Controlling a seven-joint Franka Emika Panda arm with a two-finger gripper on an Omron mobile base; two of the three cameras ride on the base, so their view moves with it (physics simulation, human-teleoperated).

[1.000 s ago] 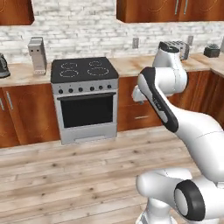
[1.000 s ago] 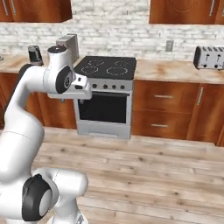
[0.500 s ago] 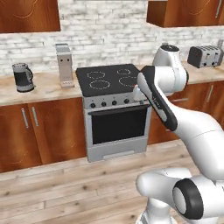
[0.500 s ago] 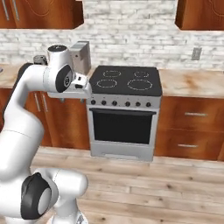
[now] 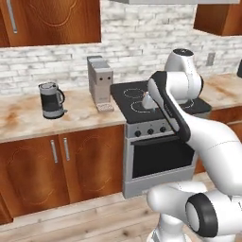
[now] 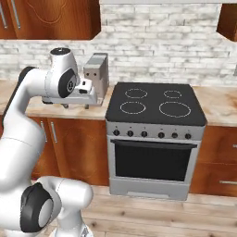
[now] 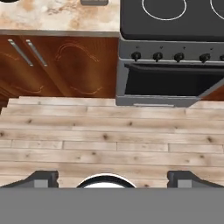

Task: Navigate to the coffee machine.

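The coffee machine [image 5: 100, 84] is a tall boxy grey-silver unit standing on the marble counter just left of the stove, with its drip tray at its foot. In the right base view the coffee machine [image 6: 97, 73] stands right behind my hand. My gripper [image 6: 76, 105] hangs in front of the counter edge and points down at the floor. In the hand view my gripper [image 7: 113, 179] is open, its fingertips [image 7: 42, 178] wide apart with nothing between them. The machine's base [image 7: 94, 2] just shows at the top edge.
A black-topped stove [image 5: 158, 101] with an oven door stands to the machine's right, the same stove [image 6: 155, 109] in the middle of the right base view. A dark round kettle [image 5: 51, 99] sits further left on the counter [image 5: 19, 118]. Wooden cabinets [image 7: 61, 65] line the wall above plank floor.
The whole picture has shifted: the base has driven left and closer to the counter. The coffee machine and stove now appear larger and further right. The arm keeps its pose.
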